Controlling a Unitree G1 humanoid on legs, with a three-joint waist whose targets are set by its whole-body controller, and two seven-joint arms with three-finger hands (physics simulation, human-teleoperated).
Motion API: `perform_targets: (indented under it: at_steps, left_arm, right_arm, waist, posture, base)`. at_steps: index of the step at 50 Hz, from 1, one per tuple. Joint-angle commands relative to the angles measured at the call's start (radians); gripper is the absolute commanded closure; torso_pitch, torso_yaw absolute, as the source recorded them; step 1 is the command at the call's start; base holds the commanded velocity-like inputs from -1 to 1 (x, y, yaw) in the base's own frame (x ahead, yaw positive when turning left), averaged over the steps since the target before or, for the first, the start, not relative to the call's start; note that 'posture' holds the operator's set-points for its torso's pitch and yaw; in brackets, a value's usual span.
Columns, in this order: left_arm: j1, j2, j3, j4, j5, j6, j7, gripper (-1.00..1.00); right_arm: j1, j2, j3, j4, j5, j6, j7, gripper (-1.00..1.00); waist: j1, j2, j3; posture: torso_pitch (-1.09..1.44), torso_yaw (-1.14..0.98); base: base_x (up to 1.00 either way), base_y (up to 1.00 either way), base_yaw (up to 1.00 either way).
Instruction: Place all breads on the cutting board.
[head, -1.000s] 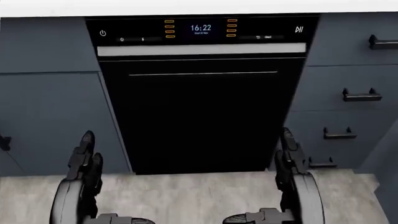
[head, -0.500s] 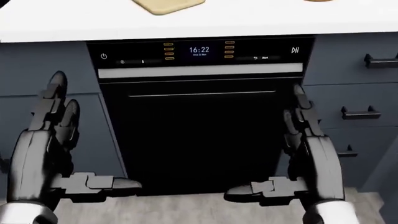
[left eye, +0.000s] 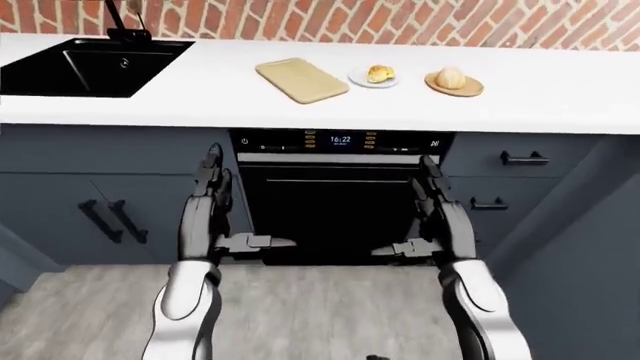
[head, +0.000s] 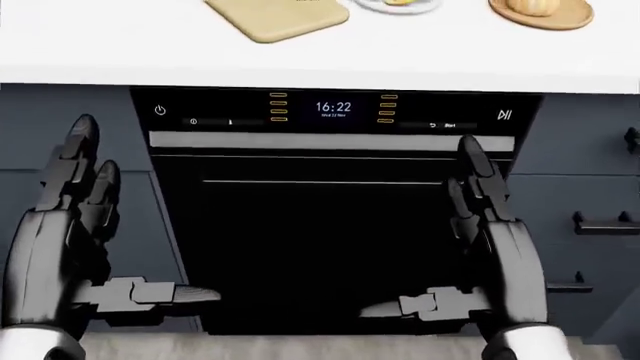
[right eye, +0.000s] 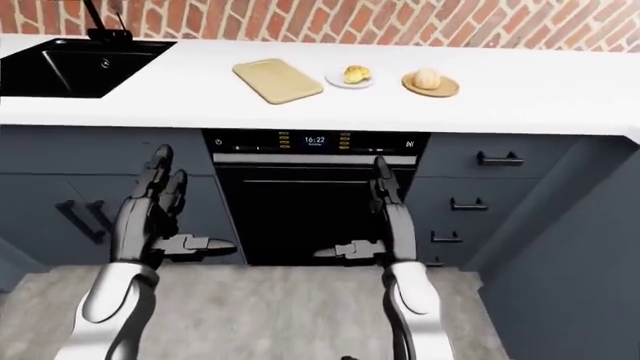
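Note:
A pale wooden cutting board (left eye: 301, 79) lies empty on the white counter (left eye: 300, 105). To its right a small bread (left eye: 379, 73) sits on a white plate (left eye: 373, 79). Further right a round bread (left eye: 451, 76) sits on a wooden plate (left eye: 454, 86). Both hands hang below the counter edge, before the black oven. My left hand (left eye: 215, 217) is open and empty, fingers up, thumb pointing right. My right hand (left eye: 432, 217) is open and empty, fingers up, thumb pointing left. Neither hand touches a bread.
A black oven (left eye: 335, 195) with a lit clock sits under the counter. A black sink (left eye: 85, 65) with a faucet is at the counter's left. Dark drawers with black handles (left eye: 524, 158) flank the oven. A brick wall (left eye: 400, 19) backs the counter.
The camera has tilted upward: the oven slid down in the head view and the counter with board and plates came in. Both hands rose higher in the view.

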Motion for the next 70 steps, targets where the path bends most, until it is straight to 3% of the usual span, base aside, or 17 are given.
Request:
perform_targets:
  at_steps: [1, 9, 10, 11, 13, 25, 27, 28, 32, 34, 35, 45, 49, 52, 56, 57, 70]
  left_arm:
    - [-0.020, -0.002, -0.010, -0.040, -0.004, -0.026, -0.003, -1.00]
    - [-0.015, -0.001, -0.006, -0.040, -0.006, -0.033, -0.007, -1.00]
    - [-0.014, -0.001, -0.007, -0.038, -0.005, -0.035, -0.007, -1.00]
    - [-0.013, -0.001, -0.008, -0.041, -0.004, -0.033, -0.007, -1.00]
    - [-0.011, -0.001, -0.009, -0.064, -0.004, -0.013, -0.005, -1.00]
    - [-0.016, 0.000, -0.002, -0.083, -0.012, 0.000, -0.005, -1.00]
    - [-0.016, 0.000, -0.001, -0.085, -0.014, 0.000, -0.005, -1.00]
    - [-0.016, 0.000, -0.002, -0.085, -0.014, 0.000, -0.005, -1.00]
    - [-0.019, 0.002, -0.003, -0.118, -0.014, 0.029, -0.003, -1.00]
    - [-0.026, 0.006, 0.005, -0.132, -0.018, 0.045, -0.005, -1.00]
    - [-0.027, 0.008, 0.009, -0.141, -0.020, 0.052, -0.007, -1.00]
    - [-0.039, 0.014, 0.018, -0.177, -0.024, 0.088, -0.009, -1.00]
    - [-0.058, 0.020, 0.026, -0.185, -0.028, 0.109, -0.009, -1.00]
    - [-0.073, 0.025, 0.032, -0.198, -0.034, 0.132, -0.008, -1.00]
    - [-0.084, 0.031, 0.038, -0.208, -0.039, 0.147, -0.007, -1.00]
    - [-0.086, 0.032, 0.039, -0.210, -0.040, 0.150, -0.007, -1.00]
    - [-0.084, 0.038, 0.049, -0.235, -0.047, 0.165, -0.009, -1.00]
  right_arm:
    - [-0.019, -0.009, -0.015, -0.041, 0.001, -0.022, -0.002, -1.00]
    - [-0.022, -0.011, -0.019, -0.051, 0.003, -0.012, 0.001, -1.00]
    - [-0.019, -0.010, -0.017, -0.050, -0.002, -0.015, -0.002, -1.00]
    - [-0.013, -0.010, -0.014, -0.050, -0.001, -0.026, 0.005, -1.00]
    - [-0.011, -0.008, -0.013, -0.051, 0.003, -0.032, 0.010, -1.00]
    - [-0.012, -0.004, -0.023, -0.067, 0.056, -0.011, 0.009, -1.00]
    - [-0.013, -0.004, -0.024, -0.072, 0.063, -0.004, 0.005, -1.00]
    - [-0.012, -0.005, -0.023, -0.074, 0.064, -0.002, 0.006, -1.00]
    - [-0.002, -0.009, -0.003, -0.093, 0.040, -0.009, 0.012, -1.00]
    - [-0.011, -0.012, -0.004, -0.093, 0.026, -0.005, 0.012, -1.00]
    - [-0.013, -0.013, -0.003, -0.094, 0.019, -0.002, 0.013, -1.00]
    - [-0.027, -0.012, -0.001, -0.114, -0.008, 0.014, 0.022, -1.00]
    - [-0.049, -0.016, -0.004, -0.131, -0.014, 0.044, 0.023, -1.00]
    - [-0.065, -0.018, -0.010, -0.142, -0.011, 0.061, 0.026, -1.00]
    - [-0.072, -0.016, -0.004, -0.151, -0.012, 0.069, 0.027, -1.00]
    - [-0.072, -0.016, -0.003, -0.154, -0.012, 0.070, 0.027, -1.00]
    - [-0.073, -0.012, 0.003, -0.186, 0.006, 0.084, 0.031, -1.00]
  waist:
    - [-0.005, 0.008, -0.011]
    - [-0.015, -0.099, -0.054]
    - [-0.029, -0.082, -0.038]
    - [-0.022, -0.110, -0.016]
    - [-0.023, -0.137, -0.027]
    - [-0.051, -0.055, -0.015]
    - [-0.036, 0.024, -0.026]
    - [-0.037, -0.054, -0.012]
    - [-0.003, -0.031, -0.032]
    - [0.008, -0.074, -0.012]
    - [-0.007, -0.124, -0.023]
    - [-0.028, 0.006, -0.031]
    - [-0.020, -0.013, -0.063]
    - [-0.004, -0.033, -0.021]
    - [0.004, -0.106, -0.005]
    - [-0.003, -0.082, 0.003]
    - [0.001, -0.072, -0.016]
  posture:
    - [0.00, 0.00]
    - [0.00, 0.00]
    - [0.00, 0.00]
    - [0.00, 0.00]
    - [0.00, 0.00]
    - [0.00, 0.00]
    - [0.00, 0.00]
    - [0.00, 0.00]
    - [0.00, 0.00]
    - [0.00, 0.00]
    - [0.00, 0.00]
    - [0.00, 0.00]
    - [0.00, 0.00]
    - [0.00, 0.00]
    - [0.00, 0.00]
    - [0.00, 0.00]
    - [0.00, 0.00]
  base:
    - [0.23, -0.73, 0.00]
    - [0.23, -0.73, 0.00]
    - [0.23, -0.38, 0.00]
    - [0.22, -0.10, 0.00]
    - [0.05, 0.00, 0.00]
    - [-0.01, -0.01, -0.17]
    - [-0.09, 0.00, -0.90]
    - [-0.09, 0.00, -0.88]
    - [-0.04, -0.01, -0.40]
    - [0.00, 0.00, 0.00]
    - [0.00, 0.00, 0.00]
    - [0.00, -0.01, 0.00]
    - [0.02, 0.00, 0.00]
    - [0.25, 0.00, 0.00]
    - [0.43, 0.00, 0.00]
    - [0.46, 0.00, 0.00]
    - [0.37, 0.00, 0.46]
